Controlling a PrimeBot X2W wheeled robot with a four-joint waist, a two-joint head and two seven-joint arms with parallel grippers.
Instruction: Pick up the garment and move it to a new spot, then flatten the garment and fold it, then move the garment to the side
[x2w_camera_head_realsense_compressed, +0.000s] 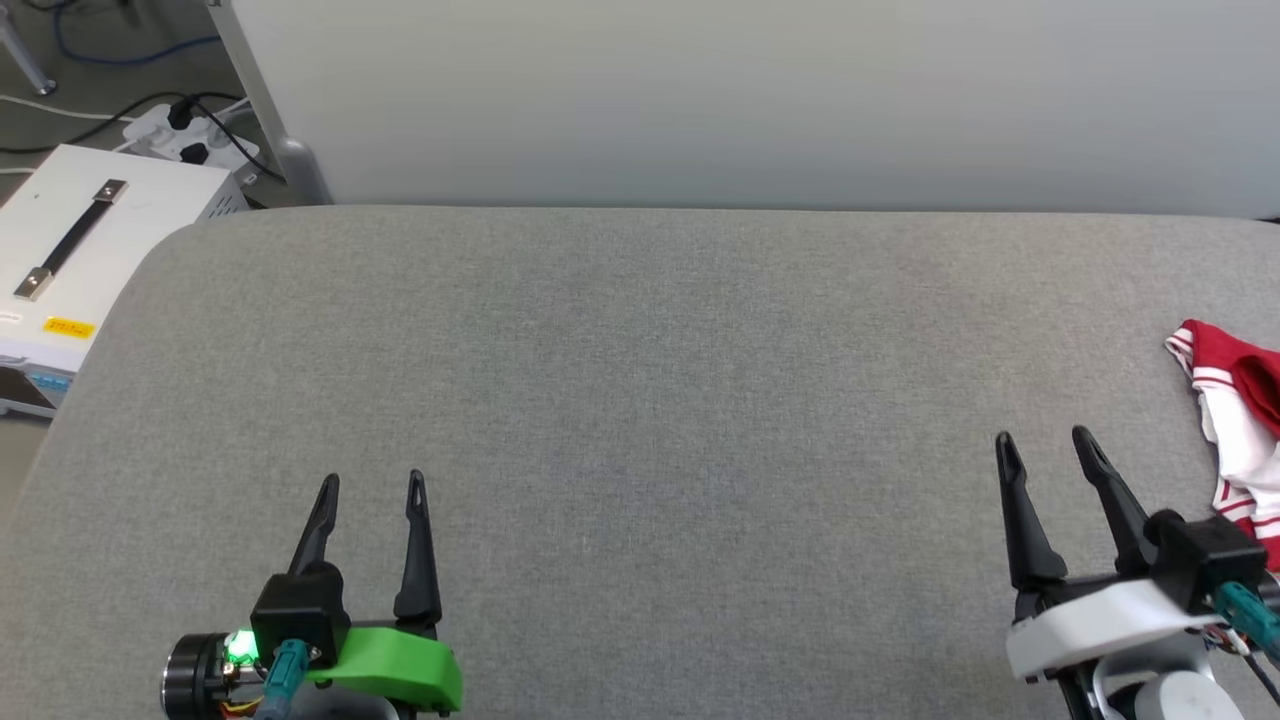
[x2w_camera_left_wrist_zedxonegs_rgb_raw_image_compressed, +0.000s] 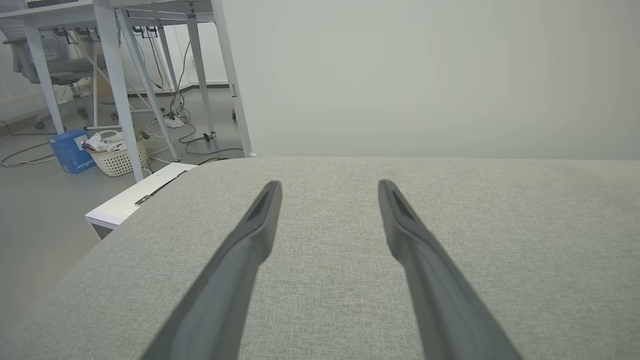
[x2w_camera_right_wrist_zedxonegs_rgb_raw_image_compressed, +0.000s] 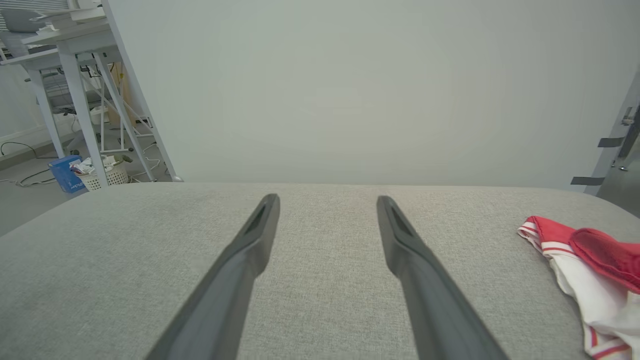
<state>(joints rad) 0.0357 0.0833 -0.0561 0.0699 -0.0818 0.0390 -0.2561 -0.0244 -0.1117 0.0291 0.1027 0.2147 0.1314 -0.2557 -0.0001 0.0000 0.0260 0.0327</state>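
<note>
Garment (x2w_camera_head_realsense_compressed: 1238, 410), perhaps crumpled, mostly off-frame.

Grey table (x2w_camera_head_realsense_compressed: 640, 400), pale wall (x2w_camera_head_realsense_compressed: 760, 100), white desks (x2w_camera_left_wrist_zedxonegs_rgb_raw_image_compressed: 115, 60)

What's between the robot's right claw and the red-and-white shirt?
Nothing but bare grey fabric surface lies between the right gripper and the garment, as the head and right wrist views show.

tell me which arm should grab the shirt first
Right. The garment lies bunched at the far right, just beside the open right gripper; the left gripper sits across the table.
</note>
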